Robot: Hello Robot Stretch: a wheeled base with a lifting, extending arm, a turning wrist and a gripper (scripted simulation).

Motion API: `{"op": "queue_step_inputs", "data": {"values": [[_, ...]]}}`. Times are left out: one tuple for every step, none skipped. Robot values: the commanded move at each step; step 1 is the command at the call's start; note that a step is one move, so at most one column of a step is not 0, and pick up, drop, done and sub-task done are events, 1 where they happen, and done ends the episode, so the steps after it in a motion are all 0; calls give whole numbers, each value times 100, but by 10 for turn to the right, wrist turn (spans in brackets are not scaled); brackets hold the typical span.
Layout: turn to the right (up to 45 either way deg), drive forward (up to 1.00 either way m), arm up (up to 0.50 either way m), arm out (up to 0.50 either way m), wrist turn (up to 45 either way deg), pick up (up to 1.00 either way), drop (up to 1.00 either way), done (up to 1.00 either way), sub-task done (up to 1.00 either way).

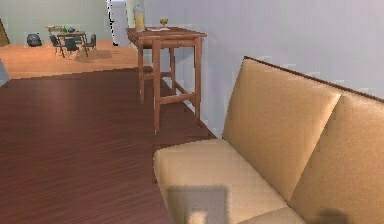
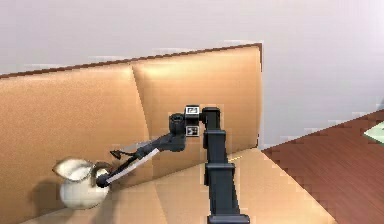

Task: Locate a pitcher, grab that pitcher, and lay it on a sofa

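On the sofa (image 2: 190, 90), low at the arm side view's left, the white pitcher (image 2: 78, 183) shows against the tan cushions about where seat meets backrest. It looks upright, with its handle side turned toward the hand (image 2: 110, 176). The arm (image 2: 215, 150) reaches out across the seat, and the thin fingers (image 2: 135, 158) slant down to end right at the pitcher. Whether they touch it, and whether the hand is grasping it or has let it go, I cannot tell, because the cushion lies directly behind.

By my reading the placing step is nearly done, so the risks lie in the parting:
- A finger caught in the handle would drag the pitcher along as the arm pulls back.
- The cushion is soft, so a round-bodied pitcher left standing could topple and roll toward the front edge, then down to the dark wood floor (image 1: 80, 140).
- A turn of the base with the arm this low could sweep the arm into the pitcher.

Further along the wall in the forward view stands a tall wooden table (image 1: 170, 40), well clear of all this.
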Motion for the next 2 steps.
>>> {"op": "queue_step_inputs", "data": {"values": [[0, 0, -26, 0, 0, 0, 0, 0, 0], [0, 0, -32, 0, 0, 0, 0, 0, 0]]}}
